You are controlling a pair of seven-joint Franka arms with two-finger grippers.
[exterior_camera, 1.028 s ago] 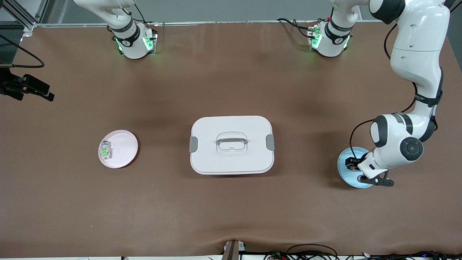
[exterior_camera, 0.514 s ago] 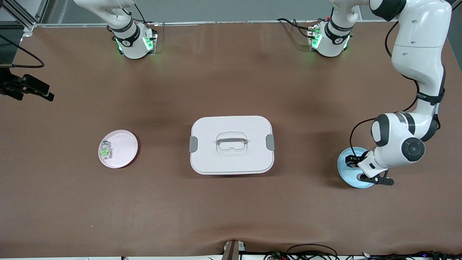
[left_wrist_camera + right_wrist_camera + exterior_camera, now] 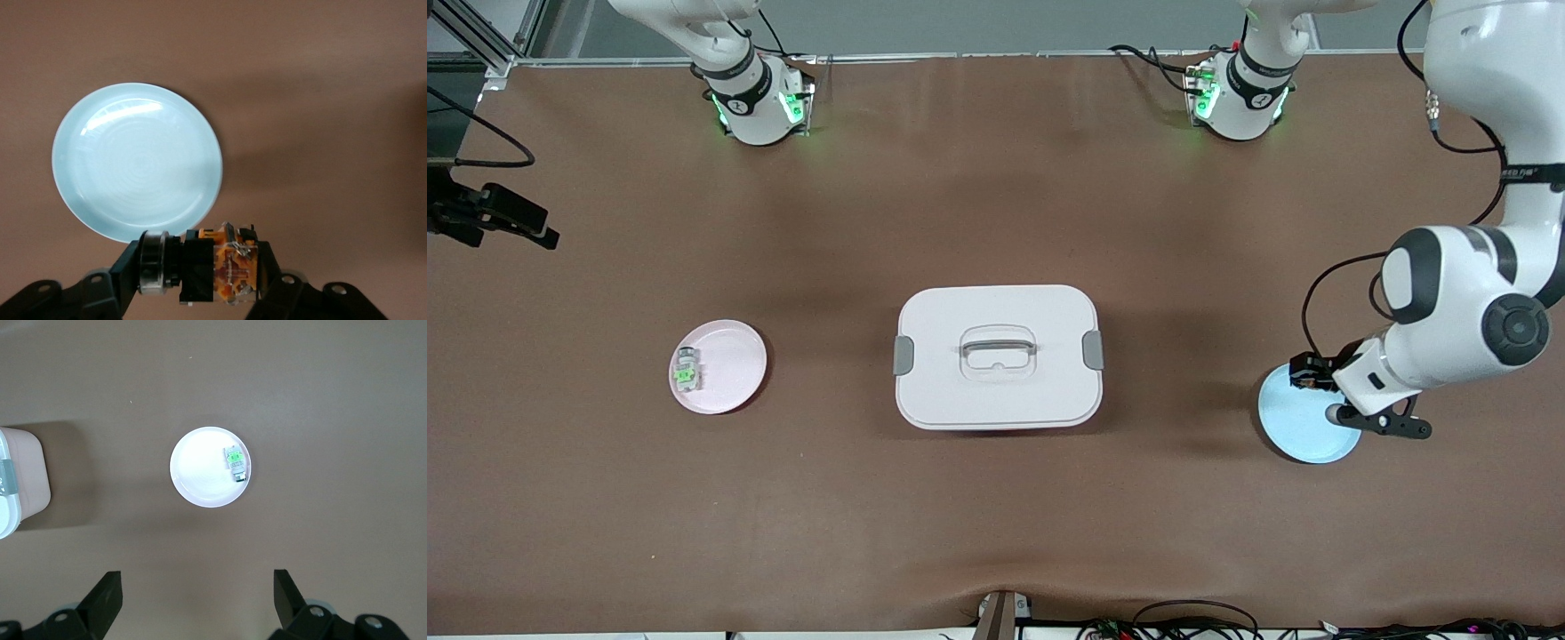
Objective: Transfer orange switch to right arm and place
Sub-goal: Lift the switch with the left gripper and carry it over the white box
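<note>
Left gripper [image 3: 1307, 372] has the orange switch [image 3: 228, 270] clamped tight in its jaws, up in the air just over the rim of the pale blue plate [image 3: 1303, 433] at the left arm's end of the worktop. Plate's bare now: glossy, round, faint concentric rings in the left wrist view. Switch is a tiny block, black body w/ orange mid-section and a knurled silver collar at one end; its long axis runs from jaw to jaw, so both ends sit against the grip.

Right gripper [image 3: 193, 597] hangs high, jaws spread wide, nothing in them, looking straight down on the pink plate [image 3: 734, 356] toward the right arm's end. That plate carries the clear-bodied green switch [image 3: 686, 375], near its edge. Not our part. Right arm waits.

Between the two plates sits the white lidded box [image 3: 997, 356], rounded corners, grey clips, recessed handle, matte plastic. Worktop is a brown mat, slightly wrinkled.

Key relation: the plates lie well apart, box in between, so I'd judge the handover wants both arms to meet above that box.
</note>
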